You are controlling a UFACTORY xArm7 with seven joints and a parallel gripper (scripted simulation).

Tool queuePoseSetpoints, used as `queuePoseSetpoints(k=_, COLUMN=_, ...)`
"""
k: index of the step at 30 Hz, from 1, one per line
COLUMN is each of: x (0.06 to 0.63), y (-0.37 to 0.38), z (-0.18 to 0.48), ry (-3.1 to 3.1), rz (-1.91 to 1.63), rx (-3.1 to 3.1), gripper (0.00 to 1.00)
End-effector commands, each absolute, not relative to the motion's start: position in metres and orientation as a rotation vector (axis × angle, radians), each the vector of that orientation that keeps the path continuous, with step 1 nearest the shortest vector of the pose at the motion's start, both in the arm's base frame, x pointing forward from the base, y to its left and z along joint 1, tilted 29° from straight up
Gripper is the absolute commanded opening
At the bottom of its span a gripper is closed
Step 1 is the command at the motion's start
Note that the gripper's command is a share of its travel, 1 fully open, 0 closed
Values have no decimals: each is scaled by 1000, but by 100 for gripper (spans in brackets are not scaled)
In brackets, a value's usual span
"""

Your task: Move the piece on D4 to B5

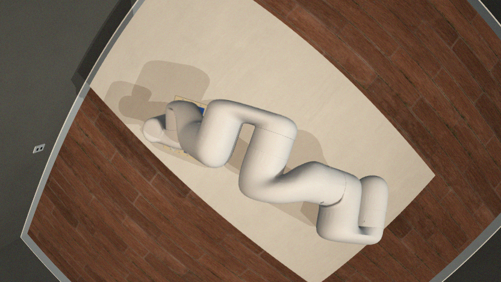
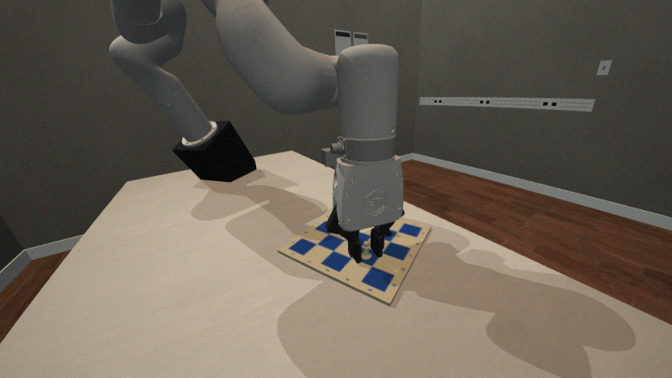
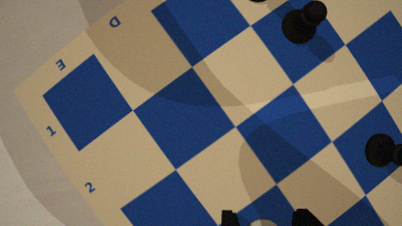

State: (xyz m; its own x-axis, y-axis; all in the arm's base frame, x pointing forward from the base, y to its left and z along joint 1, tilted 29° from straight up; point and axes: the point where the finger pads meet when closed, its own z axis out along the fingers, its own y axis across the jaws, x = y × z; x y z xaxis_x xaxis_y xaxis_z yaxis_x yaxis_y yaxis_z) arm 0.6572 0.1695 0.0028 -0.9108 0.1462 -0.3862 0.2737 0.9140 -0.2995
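1. Your claw is straddling the white pawn, its fingers apart and not gripping it.
2. Two black pieces are standing on nearby squares, crowding that side.
3. The board toward rows 1 and 2 is lying open for passing.
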Motion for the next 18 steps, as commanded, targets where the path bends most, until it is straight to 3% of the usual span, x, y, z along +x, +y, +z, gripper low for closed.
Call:
queuePoseSetpoints(k=1, x=658, y=172, z=5, ry=2713, rz=-492, rx=306, gripper=35)
queuePoseSetpoints(k=5, x=658, y=172, z=5, ry=2713, rz=-492, rx=306, gripper=35)
queuePoseSetpoints(k=6, x=658, y=172, z=5, ry=2713, rz=-492, rx=306, gripper=0)
queuePoseSetpoints(k=18, x=658, y=172, z=5, ry=2713, rz=-492, rx=306, gripper=0)
